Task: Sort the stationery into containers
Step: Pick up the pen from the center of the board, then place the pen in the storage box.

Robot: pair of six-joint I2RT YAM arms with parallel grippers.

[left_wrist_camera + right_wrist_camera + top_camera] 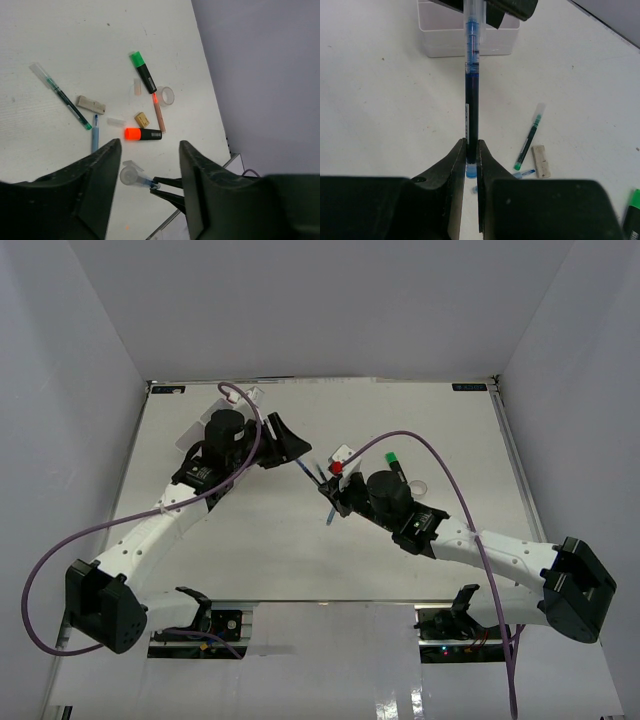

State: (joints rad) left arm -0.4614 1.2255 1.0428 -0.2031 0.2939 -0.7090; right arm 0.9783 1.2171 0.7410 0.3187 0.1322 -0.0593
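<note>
**A:** How many pens?

**B:** Four. One blue pen (470,100), with a clear barrel and dark ink, is pinched in the right gripper (471,150). Those jaws are clamped on its lower end. It is held off the tabletop (50,40), with its far end pointing toward the tray (450,47). The other three lie flat: a green pen (62,95) with a clear barrel, a light-blue pen (95,134) and a pink pen (159,114).

**A:** And the rest?

**B:** There are two highlighters with black bodies. The green highlighter (142,72) and the orange highlighter (142,134) both have bright caps. There is one tape ring (165,95), clear and round, just beside the pink pen. I also count four small eraser blocks. The long eraser (91,104) and the square eraser (142,119) are tan, and two are whitish (116,121).

**A:** Any writing?

**B:** There is a strip of fine print along the blue pen's barrel, but it is too small to read.

**A:** The tray?

**B:** It is white, smooth plastic with straight walls. Only one side shows in the right wrist view, and the left arm covers most of it from above.

**A:** Left gripper (150,147)?

**B:** Its jaws are spread wide and hold nothing. The black, matte fingers (102,175) stand either side of the blue pen's free end.
</note>
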